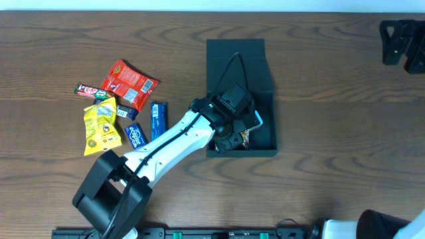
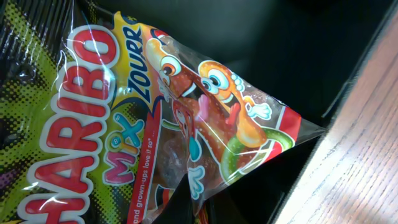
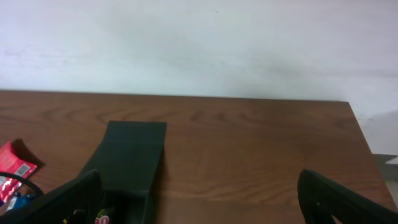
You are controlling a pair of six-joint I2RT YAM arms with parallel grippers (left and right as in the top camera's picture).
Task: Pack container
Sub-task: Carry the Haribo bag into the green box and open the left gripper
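1. Dark container [image 1: 259,83] mid-table, flap lid open.
2. Haribo Zourr Mix bag [image 2: 155,112] clenched in left gripper [image 1: 234,133], down inside the box: placing step, by the look.
3. Right gripper [image 3: 199,180] spread wide, idle.
4. Next: let go, lift clear, back to the snack pile [image 1: 119,106].

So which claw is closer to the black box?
Left. The left claw is down in the container, holding the Haribo bag. The right claw hangs open, back from the container, not touching it.
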